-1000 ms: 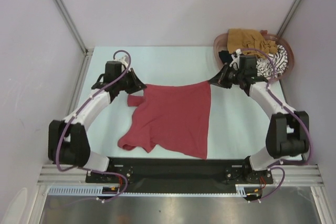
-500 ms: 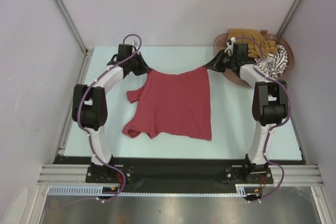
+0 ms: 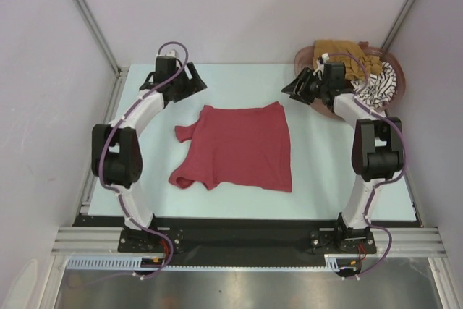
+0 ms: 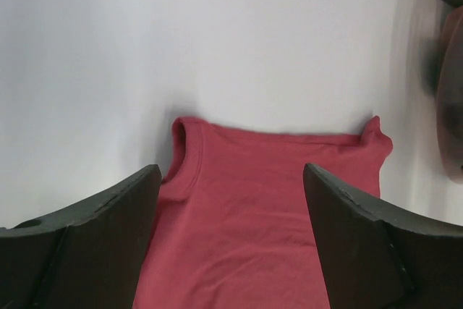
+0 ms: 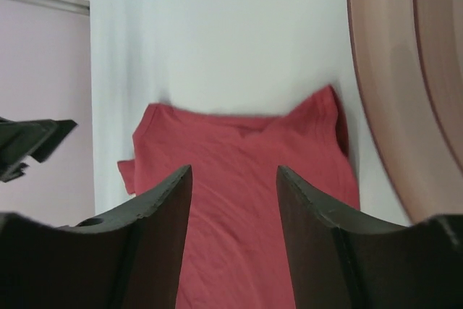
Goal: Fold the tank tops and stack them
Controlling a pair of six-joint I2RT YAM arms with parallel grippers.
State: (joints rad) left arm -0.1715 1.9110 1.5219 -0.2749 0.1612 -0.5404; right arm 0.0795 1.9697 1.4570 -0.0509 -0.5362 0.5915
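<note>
Red tank top (image 3: 242, 146) lies flat, left of the basket (image 3: 307, 56). Right gripper (image 3: 291, 85), beside the basket, and left gripper (image 3: 192, 80), far from it, gape empty; fold by pinching both far corners evenly

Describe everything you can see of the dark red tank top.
The dark red tank top is soft cloth, spread flat and unfolded on the pale table, lightly wrinkled, with two flaps jutting from its left edge. The left claw and right claw, both open, hover beyond its far corners without touching it.
</note>
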